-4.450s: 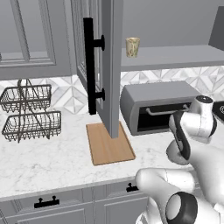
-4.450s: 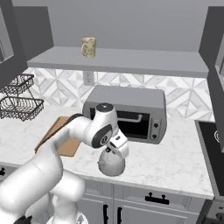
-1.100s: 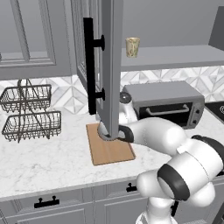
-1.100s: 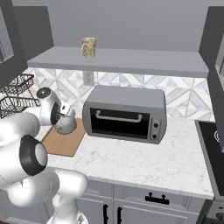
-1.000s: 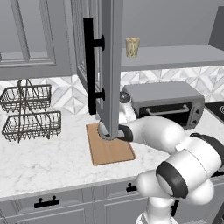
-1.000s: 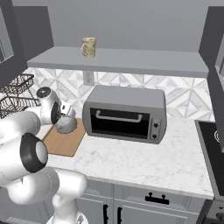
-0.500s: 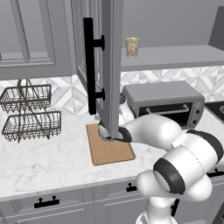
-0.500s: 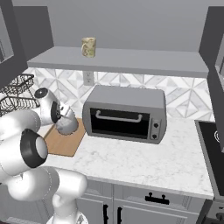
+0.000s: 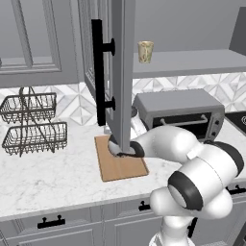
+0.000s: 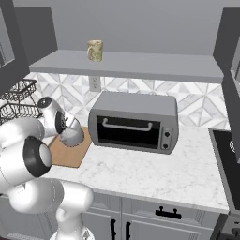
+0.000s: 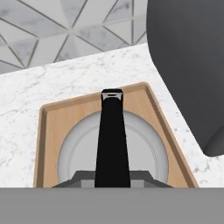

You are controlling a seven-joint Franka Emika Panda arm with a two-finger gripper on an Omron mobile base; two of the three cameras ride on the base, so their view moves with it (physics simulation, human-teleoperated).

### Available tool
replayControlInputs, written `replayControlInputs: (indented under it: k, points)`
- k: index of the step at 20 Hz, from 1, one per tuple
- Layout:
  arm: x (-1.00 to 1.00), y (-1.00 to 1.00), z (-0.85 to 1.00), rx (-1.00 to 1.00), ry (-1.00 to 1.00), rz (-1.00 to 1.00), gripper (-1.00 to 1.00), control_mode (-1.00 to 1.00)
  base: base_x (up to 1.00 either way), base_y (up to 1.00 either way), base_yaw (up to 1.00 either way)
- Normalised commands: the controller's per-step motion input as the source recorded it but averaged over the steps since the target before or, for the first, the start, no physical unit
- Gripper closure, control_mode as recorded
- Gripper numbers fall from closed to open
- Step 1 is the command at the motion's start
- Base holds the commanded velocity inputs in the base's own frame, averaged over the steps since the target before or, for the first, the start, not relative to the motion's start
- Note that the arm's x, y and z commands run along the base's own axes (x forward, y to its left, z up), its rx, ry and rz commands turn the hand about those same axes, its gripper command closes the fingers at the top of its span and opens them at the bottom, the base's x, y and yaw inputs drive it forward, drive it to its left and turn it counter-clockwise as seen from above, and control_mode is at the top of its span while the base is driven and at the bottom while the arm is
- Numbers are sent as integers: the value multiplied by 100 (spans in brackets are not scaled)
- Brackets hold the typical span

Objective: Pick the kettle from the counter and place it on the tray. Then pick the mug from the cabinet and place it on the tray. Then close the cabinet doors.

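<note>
Kettle (image 10: 72, 136), squat, rounded and silver-grey, sits over the flat light-brown wooden tray (image 10: 70, 157) on the white marble-look counter (image 10: 154, 171); whether its base touches the board cannot be told. Just right of the tray stands a large grey toaster oven (image 10: 136, 122) with a dark glass door, and to the left hang 2 dark wire baskets (image 9: 33, 122). A small pale yellowish-beige mug (image 9: 145, 51) stands on the grey inner shelf of the upper cabinet (image 10: 140, 65), well above the counter. One tall grey panelled cabinet door (image 9: 117, 72) with a long black bar handle hangs open in front of the tray in the left base view and hides most of the kettle there, leaving a dark sliver at its lower edge beside the white arm.

The gripper (image 11: 113, 181) is nearly closed, clamped on the kettle's black handle, which runs straight up the hand view over the round silver lid.

The right base view shows the kettle's body beside the arm's wrist, unobstructed by the door. The hand view alone shows the tray's raised rim (image 11: 41, 131) framing the kettle on 3 sides, with the oven's dark flank at upper right.
</note>
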Motion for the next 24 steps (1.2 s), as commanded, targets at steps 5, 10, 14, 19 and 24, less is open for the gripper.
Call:
replayControlInputs:
  k: [5, 10, 14, 19, 24]
  points:
    - [5, 0, -11, 0, 0, 0, 100, -100, 0, 0, 0]
    - [17, 0, 0, 0, 0, 0, 100, -100, 0, 0, 0]
    - [18, 0, 0, 0, 0, 0, 100, -100, 0, 0, 0]
    - [18, 0, 0, 0, 0, 0, 100, -100, 0, 0, 0]
    - [4, 1, -7, 1, 0, 0, 100, -100, 0, 0, 0]
